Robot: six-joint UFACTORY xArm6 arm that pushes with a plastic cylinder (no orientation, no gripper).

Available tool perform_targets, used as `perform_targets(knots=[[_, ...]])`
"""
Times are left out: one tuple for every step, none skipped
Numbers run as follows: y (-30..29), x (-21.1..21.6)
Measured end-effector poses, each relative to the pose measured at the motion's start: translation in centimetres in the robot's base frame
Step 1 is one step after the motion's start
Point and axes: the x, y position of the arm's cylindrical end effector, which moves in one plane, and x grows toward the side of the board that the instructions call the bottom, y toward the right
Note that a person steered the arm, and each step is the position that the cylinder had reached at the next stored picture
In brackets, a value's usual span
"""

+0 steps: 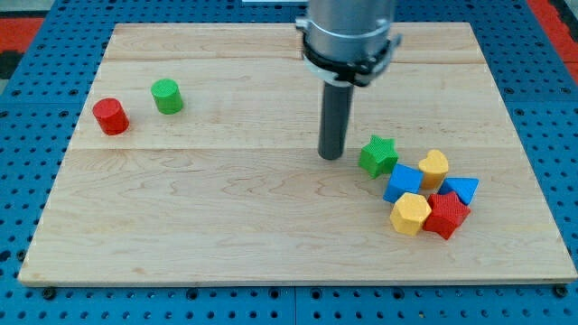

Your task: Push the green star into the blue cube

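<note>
While upright, my tip [331, 156] stands just left of the green star [377, 155].

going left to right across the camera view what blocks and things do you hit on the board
red cylinder → green cylinder → my tip → green star, just right of the tip → blue cube → yellow hexagonal block → yellow heart-shaped block → red star → blue triangular block
</note>
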Motion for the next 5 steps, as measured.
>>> perform_targets(knots=[[2.7,-0.9],[4.5,0.7],[4.9,1.2],[4.9,1.6],[4.2,0.5]])
